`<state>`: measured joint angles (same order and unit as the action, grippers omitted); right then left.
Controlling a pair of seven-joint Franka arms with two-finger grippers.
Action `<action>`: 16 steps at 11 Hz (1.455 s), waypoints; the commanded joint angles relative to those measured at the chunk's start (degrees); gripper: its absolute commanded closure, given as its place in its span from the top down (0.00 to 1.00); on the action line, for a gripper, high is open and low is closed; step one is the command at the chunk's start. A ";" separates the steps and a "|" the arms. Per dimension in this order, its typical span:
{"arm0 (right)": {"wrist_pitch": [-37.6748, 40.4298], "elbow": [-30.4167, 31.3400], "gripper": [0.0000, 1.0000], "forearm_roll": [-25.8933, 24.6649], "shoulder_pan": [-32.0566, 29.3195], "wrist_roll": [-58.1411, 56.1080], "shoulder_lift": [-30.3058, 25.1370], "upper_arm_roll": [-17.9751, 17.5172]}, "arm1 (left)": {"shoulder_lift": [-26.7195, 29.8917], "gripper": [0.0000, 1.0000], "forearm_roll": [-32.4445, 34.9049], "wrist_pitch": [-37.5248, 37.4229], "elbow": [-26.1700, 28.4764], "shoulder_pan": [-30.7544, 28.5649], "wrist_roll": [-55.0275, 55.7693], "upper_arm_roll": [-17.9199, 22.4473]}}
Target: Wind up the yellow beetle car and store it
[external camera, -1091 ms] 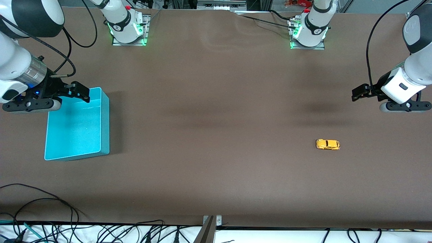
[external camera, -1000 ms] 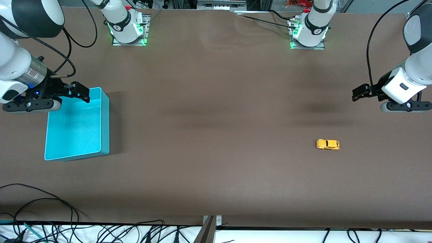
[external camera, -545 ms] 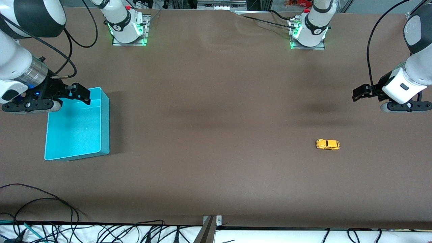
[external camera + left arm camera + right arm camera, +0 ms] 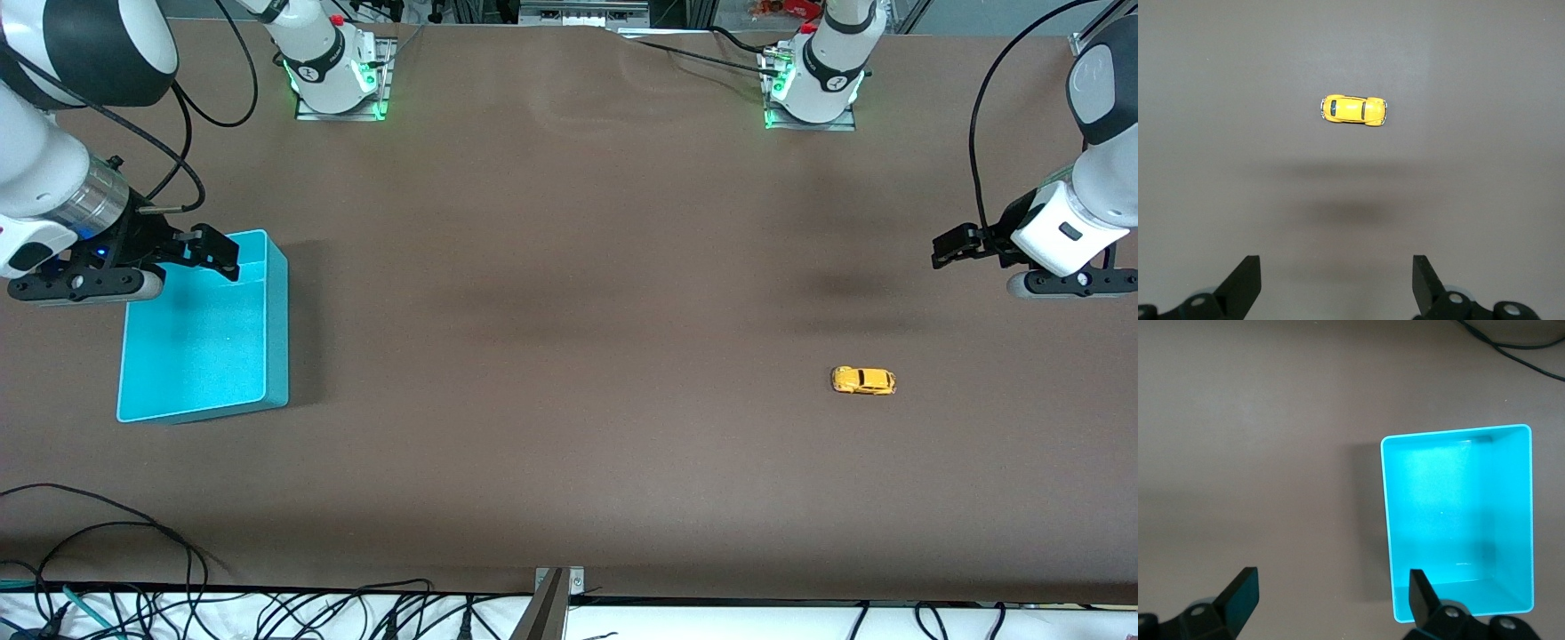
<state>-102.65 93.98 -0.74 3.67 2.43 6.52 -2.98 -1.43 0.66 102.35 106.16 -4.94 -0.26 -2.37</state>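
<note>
The yellow beetle car [image 4: 863, 380] stands on its wheels on the brown table toward the left arm's end, and it also shows in the left wrist view [image 4: 1353, 110]. My left gripper [image 4: 946, 248] hangs open and empty over bare table, apart from the car; its own view [image 4: 1335, 264] shows both fingers spread wide. My right gripper [image 4: 220, 252] is open and empty over the rim of the teal bin [image 4: 278, 329] at the right arm's end. In the right wrist view, that gripper [image 4: 1331, 576] straddles the bin's corner [image 4: 1386, 520].
The teal bin is empty inside. Both arm bases [image 4: 333, 76] stand along the table edge farthest from the front camera. Loose cables [image 4: 133, 551] lie at the table edge nearest that camera.
Both grippers have drifted only slightly: the left a little toward its end of the table, the right a little over the bin. The car has not moved.
</note>
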 commanded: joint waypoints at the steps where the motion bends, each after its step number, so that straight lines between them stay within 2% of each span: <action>1: -0.01 -1.25 1.00 -0.84 -0.50 1.00 0.95 -0.18 | -0.77 1.00 -1.45 0.30 -0.61 0.19 -0.62 -0.09; 10: -1.85 -1.34 1.00 -1.10 -1.03 0.73 1.48 -0.01 | -2.00 1.00 -1.45 0.48 -1.13 0.37 -0.36 0.00; 13: -1.94 -1.34 1.00 -4.17 -0.68 0.82 1.39 -0.18 | -2.52 1.00 -1.54 0.39 -1.05 0.28 -0.10 0.00; 16: -1.94 -1.34 1.00 -4.44 -0.50 0.82 1.39 -0.18 | -2.88 1.00 -1.54 0.30 -1.05 -0.86 -0.10 0.08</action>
<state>-105.04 93.62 -4.01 3.07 2.52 7.87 -2.86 -3.52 0.66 102.84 106.08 -4.82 -0.16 -2.32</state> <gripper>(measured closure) 0.000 0.000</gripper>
